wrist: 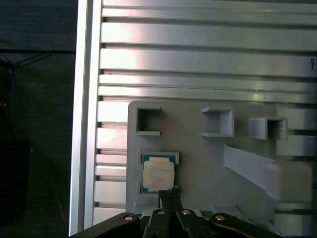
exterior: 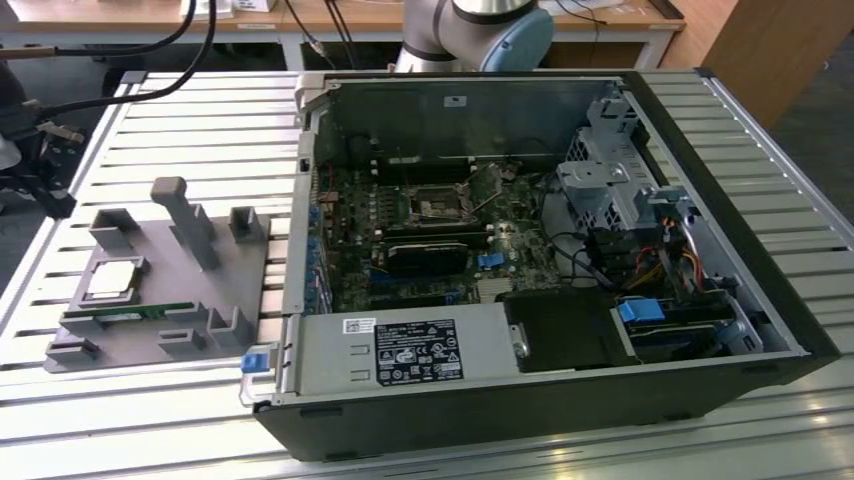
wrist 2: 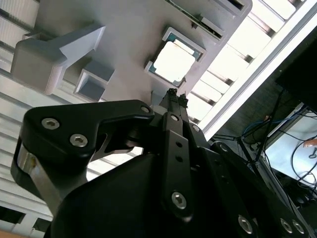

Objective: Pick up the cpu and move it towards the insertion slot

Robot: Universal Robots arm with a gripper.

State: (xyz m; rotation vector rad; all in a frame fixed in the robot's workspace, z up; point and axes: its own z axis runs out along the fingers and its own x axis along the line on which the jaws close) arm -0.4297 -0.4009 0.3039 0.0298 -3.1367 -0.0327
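What I see on my feed: cpu (wrist: 158,174) silvery top, pale rim, greenish edge. Fixture plate (exterior: 180,292) plain matte grey. Tabletop (exterior: 134,410) silver, ribbed stripes. Pincer (wrist: 169,192) black, silver screws. Insertion slot (exterior: 438,205) shiny silver frame, dark centre. Motherboard (exterior: 350,215) green, case (exterior: 534,410) black.

Grey fixture block (exterior: 180,292) beside open computer case (exterior: 534,420); slatted table (exterior: 134,412).

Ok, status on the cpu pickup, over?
Gripper shut, empty, hovering near the cpu. It sits in the grey holder, not lifted. Insertion slot across in the computer case; nothing blocking.
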